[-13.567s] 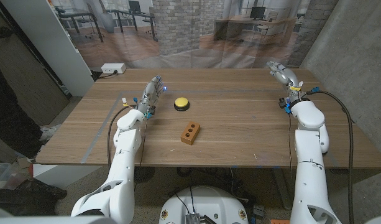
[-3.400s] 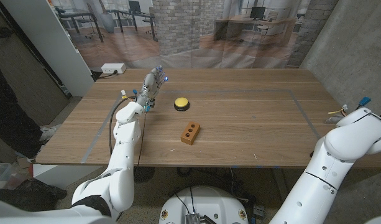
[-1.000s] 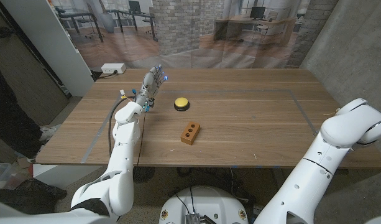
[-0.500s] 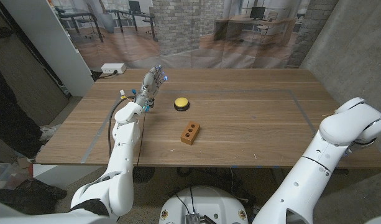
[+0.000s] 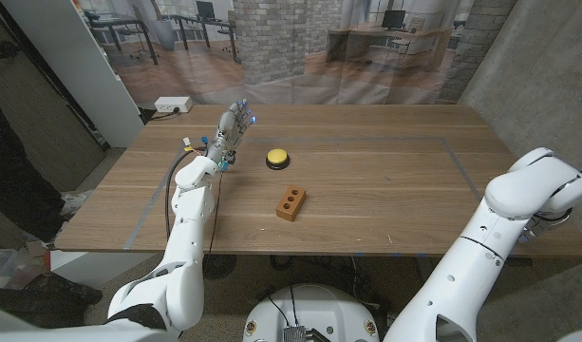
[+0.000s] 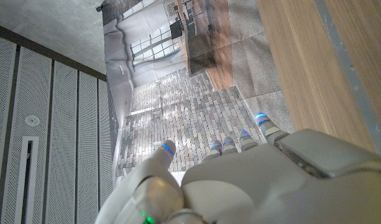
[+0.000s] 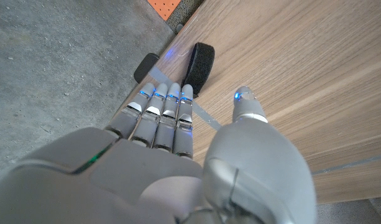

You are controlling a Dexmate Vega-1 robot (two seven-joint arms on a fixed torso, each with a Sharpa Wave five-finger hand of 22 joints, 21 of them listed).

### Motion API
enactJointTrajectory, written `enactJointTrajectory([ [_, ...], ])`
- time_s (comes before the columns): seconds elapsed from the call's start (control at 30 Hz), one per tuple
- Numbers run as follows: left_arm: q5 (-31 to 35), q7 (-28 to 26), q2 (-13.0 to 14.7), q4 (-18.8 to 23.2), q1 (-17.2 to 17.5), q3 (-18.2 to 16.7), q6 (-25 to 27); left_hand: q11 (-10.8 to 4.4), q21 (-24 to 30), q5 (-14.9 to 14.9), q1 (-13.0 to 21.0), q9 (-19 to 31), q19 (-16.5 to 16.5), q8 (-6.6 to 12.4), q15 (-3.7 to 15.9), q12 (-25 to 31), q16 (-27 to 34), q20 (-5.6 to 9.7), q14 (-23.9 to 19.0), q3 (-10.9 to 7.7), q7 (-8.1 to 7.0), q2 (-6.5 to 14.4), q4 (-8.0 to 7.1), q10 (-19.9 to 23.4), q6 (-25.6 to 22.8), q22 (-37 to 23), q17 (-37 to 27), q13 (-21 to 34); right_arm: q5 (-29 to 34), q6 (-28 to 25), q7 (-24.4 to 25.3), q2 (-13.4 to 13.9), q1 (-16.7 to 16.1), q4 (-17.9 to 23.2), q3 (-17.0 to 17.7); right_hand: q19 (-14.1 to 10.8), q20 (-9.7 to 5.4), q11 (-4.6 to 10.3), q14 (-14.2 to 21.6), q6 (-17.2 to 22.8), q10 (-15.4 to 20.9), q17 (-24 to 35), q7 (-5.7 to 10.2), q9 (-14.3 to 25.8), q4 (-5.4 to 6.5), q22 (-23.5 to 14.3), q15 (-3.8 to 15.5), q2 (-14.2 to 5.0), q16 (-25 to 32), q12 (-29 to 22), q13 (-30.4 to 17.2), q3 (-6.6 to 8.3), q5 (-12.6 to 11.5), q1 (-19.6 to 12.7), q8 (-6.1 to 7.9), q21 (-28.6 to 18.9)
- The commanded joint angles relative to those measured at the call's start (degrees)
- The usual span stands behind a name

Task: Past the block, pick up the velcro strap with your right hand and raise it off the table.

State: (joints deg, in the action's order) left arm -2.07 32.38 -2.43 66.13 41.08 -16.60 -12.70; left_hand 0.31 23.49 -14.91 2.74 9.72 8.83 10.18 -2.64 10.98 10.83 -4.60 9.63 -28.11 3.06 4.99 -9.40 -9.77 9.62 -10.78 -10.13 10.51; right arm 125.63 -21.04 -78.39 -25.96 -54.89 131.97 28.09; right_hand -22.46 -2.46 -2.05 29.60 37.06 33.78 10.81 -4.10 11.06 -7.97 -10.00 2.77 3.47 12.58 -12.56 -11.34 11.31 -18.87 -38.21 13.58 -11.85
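No legible text, label, brand, number or sign was found in any view. Surfaces checked carried no readable markings.

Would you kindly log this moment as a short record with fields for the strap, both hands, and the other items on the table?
velcro strap: black loop at the table's edge, just beyond the right hand's fingertips, not gripped
right hand: fingers extended toward the strap, holding nothing
left hand: raised beside the yellow button, holding nothing
block: brown, with holes, mid-table
table: wooden
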Motion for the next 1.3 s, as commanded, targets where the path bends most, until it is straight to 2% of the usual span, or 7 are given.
enactJointTrajectory([
  [0.03,0.08,0.04,0.04,-0.3,-0.18,-0.02,-0.02,0.2,-0.25,-0.51,-0.45,0.14,-0.4,0.19,-0.13,0.18,0.33,0.02,6.12,0.16,-0.14,2.72,-0.09,-3.6,3.35,-0.23,-0.19,0.1,0.45,-0.22,-0.56,0.0,0.43,-1.05,0.2,-0.95,-5.63,-0.19,0.93,0.7,1.08,0.25,0.12,0.3,0.26,-0.34,0.16,-0.27,0.31,-0.42,-0.34,-0.29,-0.49,-0.72,0.04,-0.28],
  [0.63,0.08,-0.15,0.01,0.03,0.08,-0.13,0.07,0.15,-0.45,-0.65,-0.5,0.14,-0.44,0.17,-0.12,0.18,0.31,0.03,6.12,0.31,-0.14,2.72,-0.06,-3.58,3.37,-0.23,-0.18,0.1,2.28,-0.81,-0.56,0.0,1.23,-2.9,0.13,-1.92,-5.32,-0.1,2.74,2.2,3.06,0.46,-0.16,0.4,0.66,-0.42,0.6,-0.4,0.67,-0.74,-0.51,-1.02,-1.41,-1.12,0.22,-0.59],
  [0.7,0.04,-0.11,0.01,0.02,0.06,-0.13,0.07,0.18,-0.47,-0.66,-0.5,0.14,-0.45,0.17,-0.14,0.17,0.31,-0.02,6.11,0.32,-0.09,2.72,-0.06,-3.58,3.37,-0.23,-0.17,0.1,3.34,-1.21,-0.56,0.0,1.39,-3.29,0.12,-1.64,-5.33,-0.06,1.51,0.44,1.74,0.51,0.09,0.44,0.76,-0.46,0.1,-0.19,0.03,-0.01,-0.57,-1.47,-1.77,-1.24,-0.64,-0.45],
  [0.87,0.07,0.1,0.1,-0.16,-0.11,-0.03,0.06,0.13,-0.56,-0.71,-0.52,0.14,-0.46,0.17,-0.14,0.17,0.3,0.04,6.11,0.38,-0.13,2.71,-0.05,-3.58,3.37,-0.24,-0.17,0.1,4.11,-1.89,-0.56,0.0,1.5,-3.64,0.26,-0.93,-5.18,-0.25,0.26,-1.78,-0.51,0.63,-0.09,0.51,1.09,-0.51,-0.17,0.07,-0.55,0.99,-0.66,-2.28,-2.33,-1.11,-1.64,-0.19],
  [1.3,0.1,0.09,0.12,0.16,-0.06,-0.05,0.2,0.15,-0.7,-0.79,-0.53,0.14,-0.49,0.16,-0.09,0.15,0.28,0.08,6.13,0.48,-0.15,2.68,-0.02,-3.62,3.39,-0.24,-0.16,0.1,5.0,-1.97,-0.56,0.0,2.46,-5.27,0.8,-1.23,-4.74,-0.57,1.01,-1.45,-0.02,0.71,-0.23,0.57,1.32,-0.53,-0.45,0.21,-0.26,0.79,-0.73,-2.84,-2.72,-1.0,-1.47,-0.34],
])
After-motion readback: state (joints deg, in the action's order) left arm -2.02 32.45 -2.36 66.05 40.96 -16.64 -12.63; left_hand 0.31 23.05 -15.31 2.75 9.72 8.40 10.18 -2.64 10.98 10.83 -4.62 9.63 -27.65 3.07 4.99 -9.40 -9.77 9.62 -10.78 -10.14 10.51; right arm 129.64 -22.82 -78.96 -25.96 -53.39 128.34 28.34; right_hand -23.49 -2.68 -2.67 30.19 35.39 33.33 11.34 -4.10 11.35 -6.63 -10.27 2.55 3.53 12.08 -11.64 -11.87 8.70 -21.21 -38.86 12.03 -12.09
